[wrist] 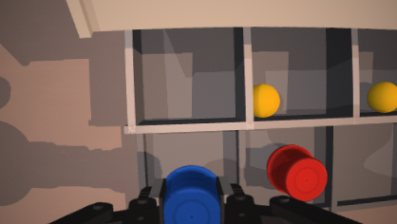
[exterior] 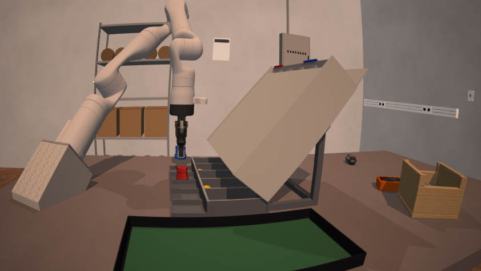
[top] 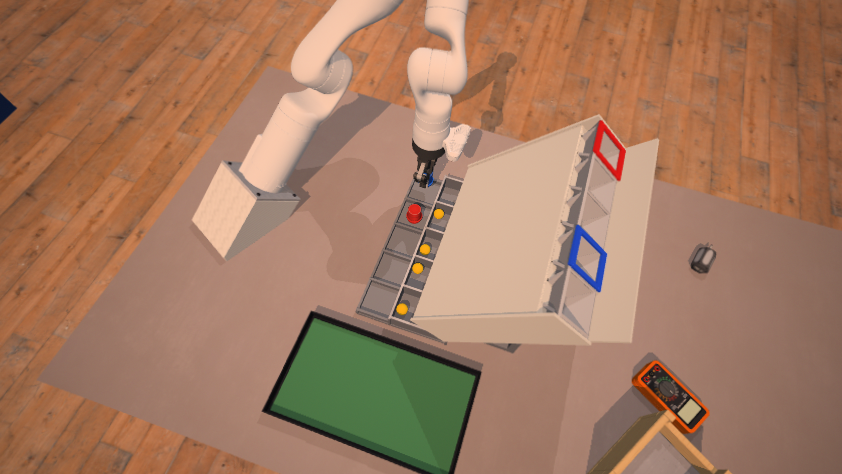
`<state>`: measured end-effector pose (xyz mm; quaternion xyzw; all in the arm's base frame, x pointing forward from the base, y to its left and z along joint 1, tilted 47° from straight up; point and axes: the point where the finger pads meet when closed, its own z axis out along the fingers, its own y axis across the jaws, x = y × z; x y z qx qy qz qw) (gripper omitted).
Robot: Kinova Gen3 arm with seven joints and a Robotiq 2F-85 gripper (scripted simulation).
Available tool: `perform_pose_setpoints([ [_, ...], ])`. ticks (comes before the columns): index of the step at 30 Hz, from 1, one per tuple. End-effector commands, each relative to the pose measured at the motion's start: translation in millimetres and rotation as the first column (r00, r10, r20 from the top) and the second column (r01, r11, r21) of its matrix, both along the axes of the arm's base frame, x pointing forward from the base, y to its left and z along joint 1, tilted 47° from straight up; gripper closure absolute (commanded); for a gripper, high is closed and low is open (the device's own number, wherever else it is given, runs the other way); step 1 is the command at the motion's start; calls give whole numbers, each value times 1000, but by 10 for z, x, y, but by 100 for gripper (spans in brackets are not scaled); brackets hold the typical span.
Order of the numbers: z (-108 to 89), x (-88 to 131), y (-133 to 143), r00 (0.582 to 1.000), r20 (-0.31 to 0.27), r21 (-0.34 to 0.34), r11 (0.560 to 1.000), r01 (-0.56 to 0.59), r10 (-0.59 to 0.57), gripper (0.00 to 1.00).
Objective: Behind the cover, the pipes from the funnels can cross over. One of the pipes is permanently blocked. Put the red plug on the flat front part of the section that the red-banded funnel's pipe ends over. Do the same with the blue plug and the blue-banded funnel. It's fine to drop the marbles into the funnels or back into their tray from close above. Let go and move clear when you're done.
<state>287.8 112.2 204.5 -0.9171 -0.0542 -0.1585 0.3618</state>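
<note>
My claw (top: pixel 422 177) (exterior: pixel 180 152) (wrist: pixel 191 193) gripped the blue plug (top: pixel 431 179) (wrist: pixel 191 206) above the end front section, beside the red plug (top: pixel 414 213) (exterior: pixel 181 172) (wrist: pixel 297 173). It seemed light, stiff, perhaps slippery; its sides suited pinching.

Gripper (exterior: pixel 180 155) shut on blue plug (exterior: pixel 180 152), held in air above and behind red plug (exterior: pixel 181 172). Red plug upright on front part of sections (exterior: pixel 187 207). Four marbles (exterior: pixel 199 170) (exterior: pixel 207 186) visible in sections. Cover (exterior: pixel 265 127) slanted over them. Green tray (exterior: pixel 235 245) in foreground. Orange meter (exterior: pixel 387 183) beside wooden box (exterior: pixel 437 203), right side. Shelf (exterior: pixel 134 63) behind arm (exterior: pixel 111 80).
</note>
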Motion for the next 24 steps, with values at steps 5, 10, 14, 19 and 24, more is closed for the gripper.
perform_pose_setpoints([
  [5,-8,3,9,1000,0,1,1000,0,0,100],
  [10,-177,65,179,1000,1,1,1000,0,0,100],
  [14,-177,65,179,1000,1,1,1000,0,0,100],
  [19,-177,65,179,1000,1,1,1000,0,0,100],
  [24,-177,65,179,1000,1,1,1000,0,0,100],
])
